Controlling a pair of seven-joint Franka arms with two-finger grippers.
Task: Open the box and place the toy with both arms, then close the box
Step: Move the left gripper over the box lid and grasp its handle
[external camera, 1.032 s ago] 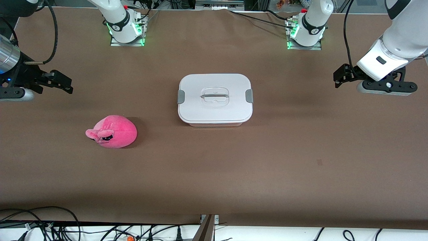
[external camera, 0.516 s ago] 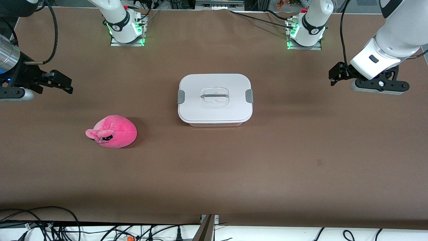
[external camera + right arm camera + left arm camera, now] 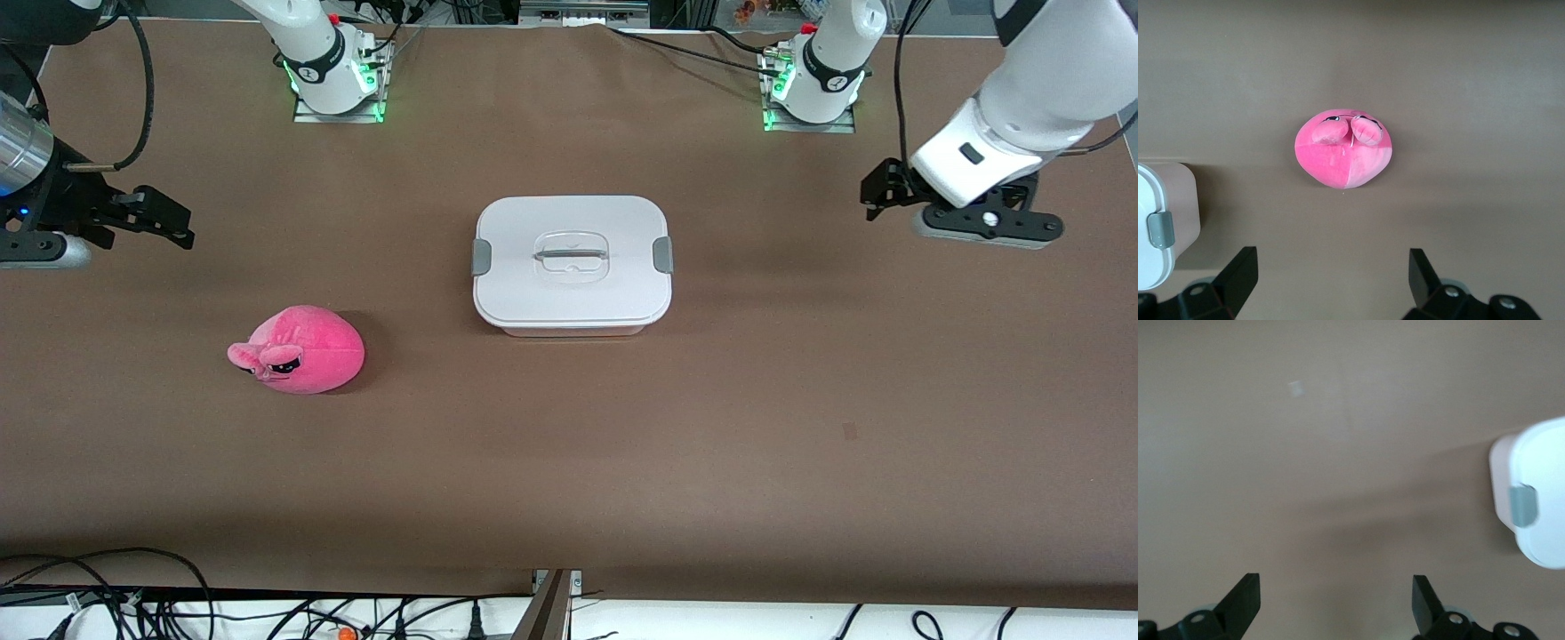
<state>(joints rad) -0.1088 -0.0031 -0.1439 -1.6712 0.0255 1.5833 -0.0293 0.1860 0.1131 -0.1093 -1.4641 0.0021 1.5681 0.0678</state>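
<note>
A brown-covered table (image 3: 711, 427) carries a lidded white box (image 3: 572, 264) at its middle. A pink plush toy (image 3: 300, 349) lies on the cover toward the right arm's end, nearer the front camera than the box

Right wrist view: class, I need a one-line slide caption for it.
Open right end effector hovers above the table, facing the pink toy, with the closed box at the frame's edge.

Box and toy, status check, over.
Left gripper open over bare table at its own end; right gripper open, waiting at its end. Box lidded, clips down. Toy on table, nearer camera. Nothing in the way.
</note>
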